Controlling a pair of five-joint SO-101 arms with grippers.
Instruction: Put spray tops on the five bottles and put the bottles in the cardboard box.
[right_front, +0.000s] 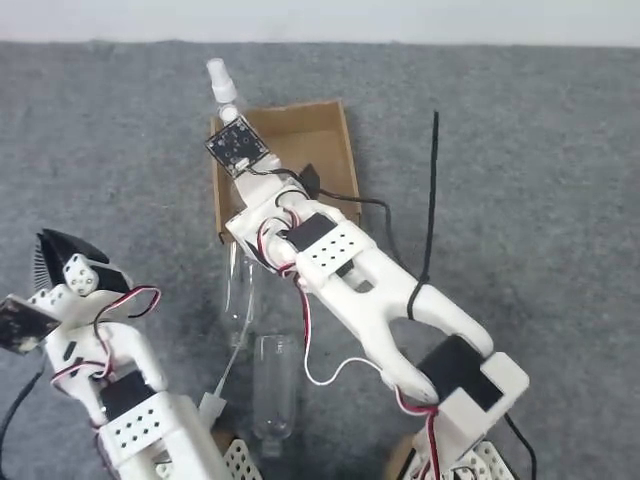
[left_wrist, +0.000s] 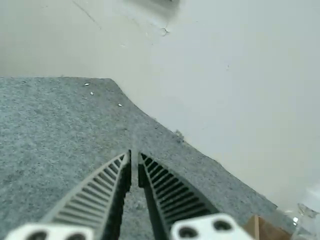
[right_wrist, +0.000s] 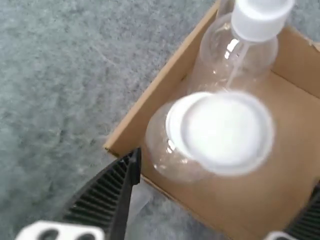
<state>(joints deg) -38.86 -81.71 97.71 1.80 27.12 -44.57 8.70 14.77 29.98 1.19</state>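
The cardboard box (right_front: 322, 150) lies open on the grey carpet. Two clear bottles with white spray tops stand in its corner: the farther bottle (right_wrist: 235, 55), whose spray top (right_front: 220, 83) rises over the box wall, and the nearer bottle (right_wrist: 220, 131). My right gripper (right_wrist: 225, 175) is open, its fingers either side of the nearer bottle. Two uncapped clear bottles (right_front: 240, 290) (right_front: 276, 388) lie on the carpet in front of the box, a loose spray top (right_front: 214, 402) beside them. My left gripper (left_wrist: 134, 167) is shut on nothing, held up at the left (right_front: 60, 255).
The right arm (right_front: 370, 290) stretches across the carpet to the box. A black cable (right_front: 432, 200) runs along the right of it. A pale wall (left_wrist: 225, 75) borders the carpet beyond the box corner (left_wrist: 260, 227).
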